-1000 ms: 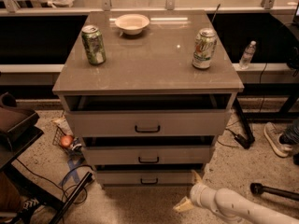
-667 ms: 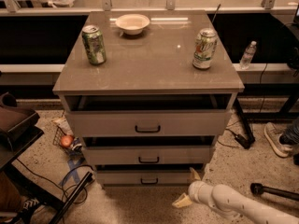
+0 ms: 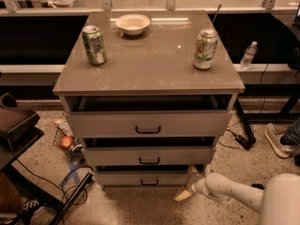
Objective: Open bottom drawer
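Tan-fingered and low to the speckled floor, the claw [image 3: 186, 184] sits at the end of a white jointed arm [image 3: 234, 191] that reaches in from the lower right. Its two fingers are spread apart with nothing between them, one pointing up, the other down to the left. It hangs just beside the right end of the pale grey-beige bottom drawer with the small black bar handle [image 3: 146, 178], the lowest front of the three-drawer cabinet; I cannot tell whether they touch. That drawer stands a little forward, with a dark gap above it. The mid-sized middle drawer [image 3: 149, 156] and the tall top drawer [image 3: 148, 124] also stand out. On the glossy grey-beige surface [image 3: 150, 67] stand a dark green drinks can [image 3: 94, 45] at left, a pale green drinks can [image 3: 205, 48] at right, and a small white bowl [image 3: 133, 23] at the back.
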### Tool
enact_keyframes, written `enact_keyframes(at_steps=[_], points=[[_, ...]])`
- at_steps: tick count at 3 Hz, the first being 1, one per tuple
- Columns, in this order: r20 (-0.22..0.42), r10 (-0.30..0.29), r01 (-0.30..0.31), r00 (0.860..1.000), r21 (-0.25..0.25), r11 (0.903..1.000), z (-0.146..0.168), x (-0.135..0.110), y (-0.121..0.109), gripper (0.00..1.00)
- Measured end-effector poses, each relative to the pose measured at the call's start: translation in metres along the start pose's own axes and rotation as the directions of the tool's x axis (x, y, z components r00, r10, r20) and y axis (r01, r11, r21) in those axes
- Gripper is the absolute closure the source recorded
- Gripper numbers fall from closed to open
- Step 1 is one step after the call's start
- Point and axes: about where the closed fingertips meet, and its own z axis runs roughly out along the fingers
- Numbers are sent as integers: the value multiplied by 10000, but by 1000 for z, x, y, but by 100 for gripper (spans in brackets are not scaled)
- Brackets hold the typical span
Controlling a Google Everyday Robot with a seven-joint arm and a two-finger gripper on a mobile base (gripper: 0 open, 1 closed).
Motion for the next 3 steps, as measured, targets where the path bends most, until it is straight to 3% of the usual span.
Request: enact_keyframes(at_steps=[1, 2, 3], points=[[-296, -136, 127, 9995, -285, 9995, 19, 5, 2, 0], [-474, -54, 33, 9989, -435, 9990, 35, 12, 7, 18], [-473, -400, 411, 9981, 235, 9989, 12, 0, -3, 49]])
